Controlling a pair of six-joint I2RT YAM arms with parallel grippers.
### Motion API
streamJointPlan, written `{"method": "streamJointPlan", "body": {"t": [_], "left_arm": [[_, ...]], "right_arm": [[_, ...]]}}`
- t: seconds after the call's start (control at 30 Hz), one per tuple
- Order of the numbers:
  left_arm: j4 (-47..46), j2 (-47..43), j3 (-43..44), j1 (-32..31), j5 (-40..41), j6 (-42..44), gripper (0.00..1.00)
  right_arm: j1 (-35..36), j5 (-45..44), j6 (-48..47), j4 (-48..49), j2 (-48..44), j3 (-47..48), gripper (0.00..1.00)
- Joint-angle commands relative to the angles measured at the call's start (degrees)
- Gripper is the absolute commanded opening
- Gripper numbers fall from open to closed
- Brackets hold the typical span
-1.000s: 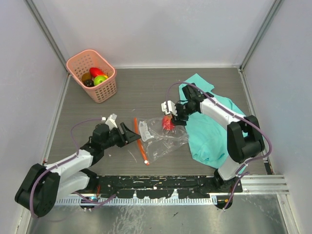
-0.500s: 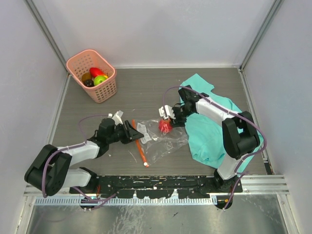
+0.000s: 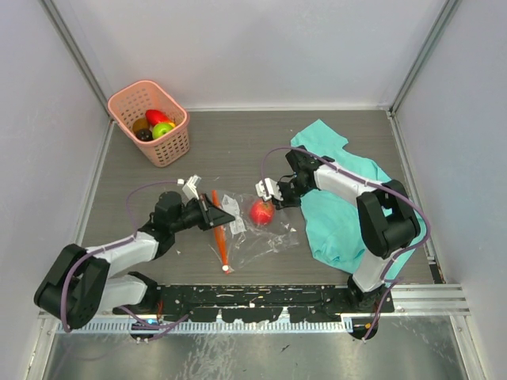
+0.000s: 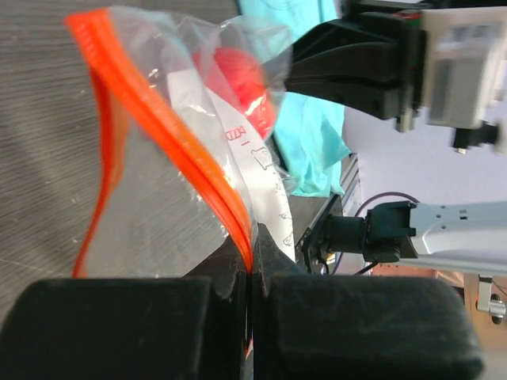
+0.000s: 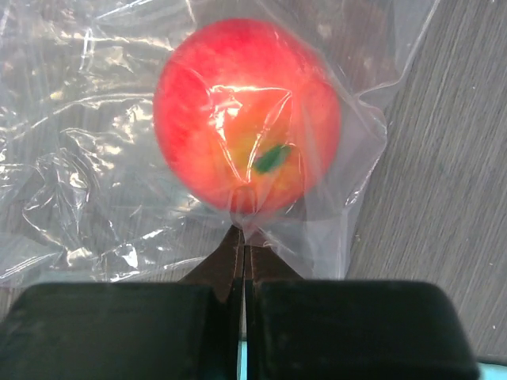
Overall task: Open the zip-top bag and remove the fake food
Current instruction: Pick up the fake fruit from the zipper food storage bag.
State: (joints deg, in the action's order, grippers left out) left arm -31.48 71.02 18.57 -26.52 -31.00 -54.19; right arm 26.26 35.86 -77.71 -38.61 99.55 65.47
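Note:
The zip-top bag (image 3: 252, 231) lies crinkled on the table between the arms, its orange zip strip (image 3: 219, 231) on the left side. One piece of fake food, a red apple (image 3: 261, 212), sits inside it. My left gripper (image 3: 224, 219) is shut on the zip strip (image 4: 162, 131), pinching it a little behind the fingertips (image 4: 252, 249). My right gripper (image 3: 275, 201) is shut on a fold of the bag's plastic just behind the apple (image 5: 247, 111), with the film bunched between the tips (image 5: 243, 236). The white slider is at the near end of the zip strip.
A pink basket (image 3: 176, 144) with several plastic fruits stands at the back left. A teal cloth (image 3: 344, 210) lies crumpled under and beside the right arm. Grey walls close in the table on three sides.
Both grippers have closed, the left on the zip strip, the right on the plastic by the apple. The bag and apple have shifted slightly left and nearer.

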Motion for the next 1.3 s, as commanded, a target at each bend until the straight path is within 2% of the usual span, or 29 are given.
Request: {"method": "streamJointPlan", "body": {"t": [0.0, 0.2, 0.33, 0.4, 0.47, 0.6, 0.8, 0.9, 1.07, 1.27], "left_arm": [[-1.9, -6.1, -0.7, -0.2, -1.5, 2.9, 0.00], [6.2, -11.5, -0.8, -0.2, -1.8, 8.1, 0.00], [10.2, -14.0, -0.7, -0.2, -1.3, 10.6, 0.00], [10.9, -14.3, -0.6, -0.2, -1.4, 11.3, 0.00], [11.1, -14.3, -0.6, -0.2, -1.7, 11.8, 0.00], [10.8, -13.0, -0.2, -0.2, -3.2, 12.4, 0.00], [10.9, -10.9, 0.6, -0.2, -5.5, 12.8, 0.00], [11.0, -10.8, 0.4, -0.2, -5.9, 12.9, 0.00], [11.5, -11.1, 0.6, -0.2, -6.1, 12.7, 0.00], [12.8, -10.1, 1.7, -0.2, -6.8, 13.7, 0.00]], "right_arm": [[0.0, 1.7, 1.6, 0.5, -1.9, 0.0, 0.01], [-2.7, 4.5, 0.7, -2.1, -4.0, 0.3, 0.01], [-4.6, 7.5, -3.1, -5.2, -5.6, -0.1, 0.02], [-4.9, 8.3, -4.2, -6.1, -6.3, -0.4, 0.15], [-5.0, 8.2, -4.9, -6.2, -7.7, -0.8, 0.34], [-5.2, 9.5, -7.8, -5.9, -12.0, -3.0, 0.53], [-4.9, 16.4, -19.6, -5.5, -17.6, -9.9, 0.82], [-3.3, 16.0, -17.3, -1.2, -17.7, -11.4, 0.84], [2.0, 8.9, -9.2, 9.3, -17.5, -13.2, 0.85], [6.3, 1.1, -7.5, 11.5, -12.9, -12.0, 0.84]]}}
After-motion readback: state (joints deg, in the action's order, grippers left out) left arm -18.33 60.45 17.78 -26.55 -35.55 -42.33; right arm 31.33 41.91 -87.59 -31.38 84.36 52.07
